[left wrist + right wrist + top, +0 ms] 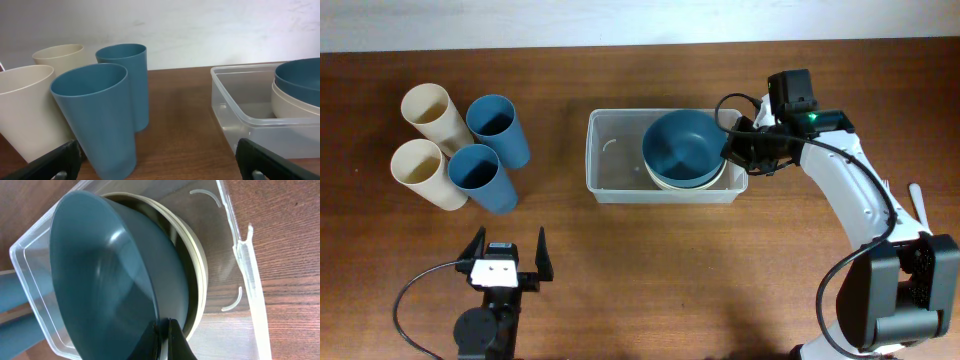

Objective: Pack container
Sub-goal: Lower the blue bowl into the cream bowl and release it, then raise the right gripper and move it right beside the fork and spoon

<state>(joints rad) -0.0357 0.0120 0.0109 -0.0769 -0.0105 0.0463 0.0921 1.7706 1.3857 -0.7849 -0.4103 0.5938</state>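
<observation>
Overhead view: a brown wooden table (650,260) seen from above. The container (612,160), a clear rectangular plastic bin with rounded corners, lies at the middle of the table with its long side running left to right. Its left part is bare. Its right part holds a cream bowl (692,184) with a blue bowl (682,147) nested in it. The right gripper (732,148), on a white arm reaching in from the right edge, meets the blue bowl at its right rim. Well apart to the left stand four tall cups in a tight cluster: two cream cups (432,115) on the outside and two blue cups (498,128) on the side nearer the container. The left gripper (506,255) hovers low over the near edge of the table with its two fingers spread wide and nothing between them.

Left wrist view: two dark fingertips (272,162) show in the bottom corners, far apart. Between them stand the cups, upright, blue ones in front. On the right sits the container's near corner, with the stacked bowls inside. A pale wall (200,30) fills the background.

Right wrist view: the two dark fingers (175,342) are pressed together on the rim of the blue bowl, pinching it. The blue bowl sits tilted, its held side lifted off the cream bowl beneath it. Both bowls lie within the container's clear walls, on the wooden table.
</observation>
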